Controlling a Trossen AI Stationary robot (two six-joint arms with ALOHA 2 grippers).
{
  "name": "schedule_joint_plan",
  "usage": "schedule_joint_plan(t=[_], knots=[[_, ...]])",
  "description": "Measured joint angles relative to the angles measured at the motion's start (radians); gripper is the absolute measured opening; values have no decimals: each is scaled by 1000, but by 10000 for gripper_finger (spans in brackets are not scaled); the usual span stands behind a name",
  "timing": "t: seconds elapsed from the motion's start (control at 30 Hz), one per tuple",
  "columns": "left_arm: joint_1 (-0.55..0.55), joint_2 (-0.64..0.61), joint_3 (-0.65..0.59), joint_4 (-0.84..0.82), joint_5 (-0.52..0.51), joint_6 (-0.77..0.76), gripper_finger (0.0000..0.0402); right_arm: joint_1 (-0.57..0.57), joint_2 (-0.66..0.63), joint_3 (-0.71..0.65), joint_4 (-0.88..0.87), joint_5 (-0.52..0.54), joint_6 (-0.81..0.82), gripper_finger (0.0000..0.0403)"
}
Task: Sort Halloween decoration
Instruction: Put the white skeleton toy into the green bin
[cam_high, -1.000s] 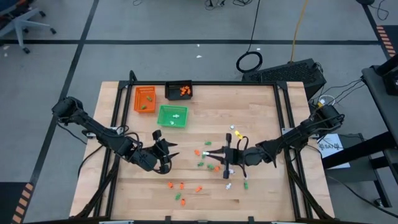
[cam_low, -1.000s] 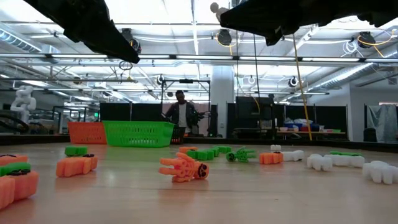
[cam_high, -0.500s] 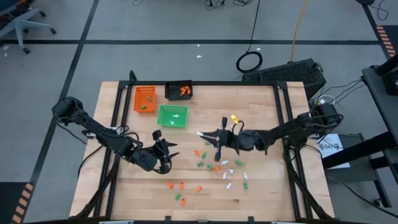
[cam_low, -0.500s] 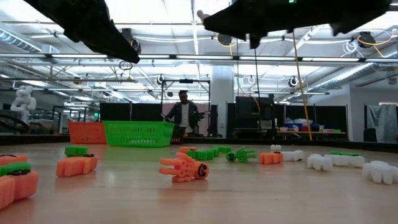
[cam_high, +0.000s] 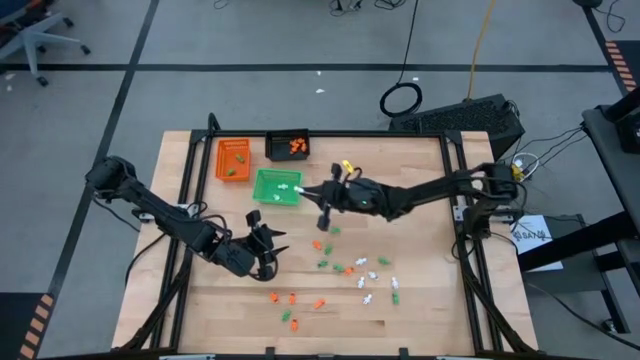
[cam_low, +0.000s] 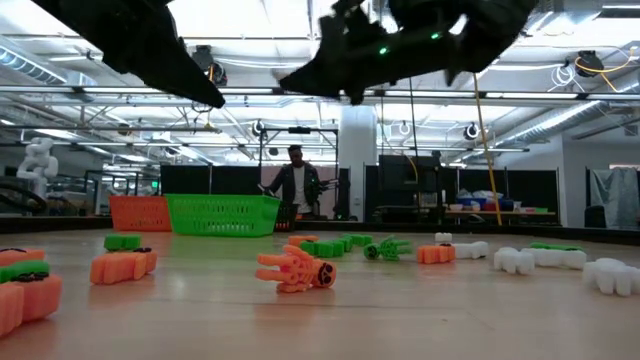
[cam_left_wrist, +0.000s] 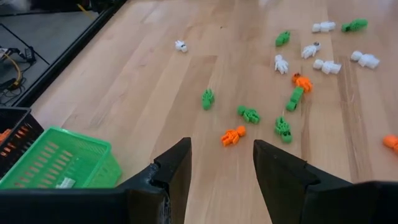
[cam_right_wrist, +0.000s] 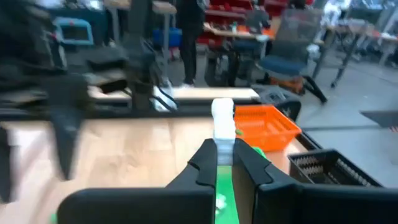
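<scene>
A grey floor (cam_high: 90, 110) crossed by dark tape lines (cam_high: 130, 80) is surrounding the wooden table (cam_high: 420, 300), with an office chair (cam_high: 35, 35) sitting off its far left corner. Beyond the far edge, ceiling lights (cam_low: 300, 50) are glowing over dark partitions (cam_low: 200, 180), where a person (cam_low: 295, 180) is standing beside what may be shelving.

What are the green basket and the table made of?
The green basket looks like thin moulded plastic: its walls are an open grid of slots in one bright colour. The table looks like wood, probably planks joined side by side: pale boards with grain lines and seams, and a smooth, slightly shiny top.
</scene>
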Motion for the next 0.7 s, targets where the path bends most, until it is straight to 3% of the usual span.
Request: schedule_joint_plan(t=[0.4,0.7], knots=[[1,69,-1,22,0,1,169,-81,233,318,-371,-1,50,4],[2,69,-1,22,1,4,169,-124,333,406,-484,-1,69,4]])
